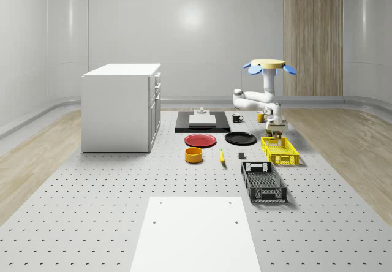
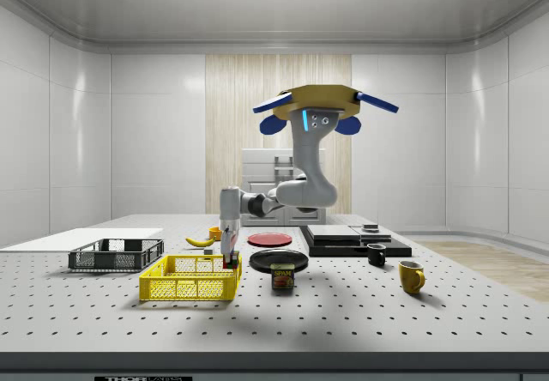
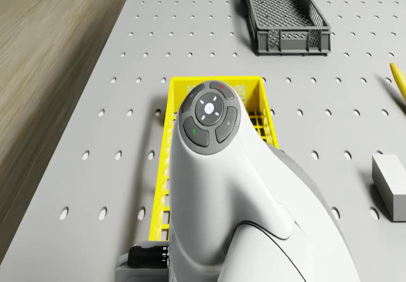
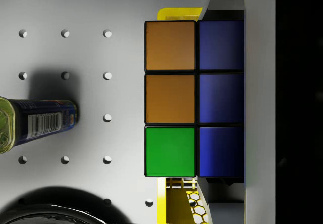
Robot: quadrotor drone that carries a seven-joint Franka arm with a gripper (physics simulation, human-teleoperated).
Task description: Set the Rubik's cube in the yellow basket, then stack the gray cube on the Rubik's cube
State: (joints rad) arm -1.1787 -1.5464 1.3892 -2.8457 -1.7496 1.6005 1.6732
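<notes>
The drone (image 1: 267, 67) hovers over the table just beyond the far end of the yellow basket (image 1: 280, 151), with its arm reaching down. My gripper (image 1: 277, 131) is shut on the Rubik's cube (image 4: 194, 98), which shows orange, green and blue squares. In the side view the Rubik's cube (image 2: 230, 258) hangs at rim height over the right end of the yellow basket (image 2: 190, 278). The arm's link hides much of the yellow basket (image 3: 166, 155) in the drone view. The gray cube (image 3: 388, 185) rests on the table beside the basket, also seen as a small gray cube (image 1: 241, 156) near the banana.
A food can (image 2: 283, 276) stands close to the basket's far end, beside a black plate (image 1: 240, 138). A dark grey crate (image 1: 263, 182) lies in front of the basket. A red plate (image 1: 200, 140), orange bowl (image 1: 193, 155), banana (image 1: 222, 156), two mugs and a white cabinet (image 1: 120, 106) stand further off.
</notes>
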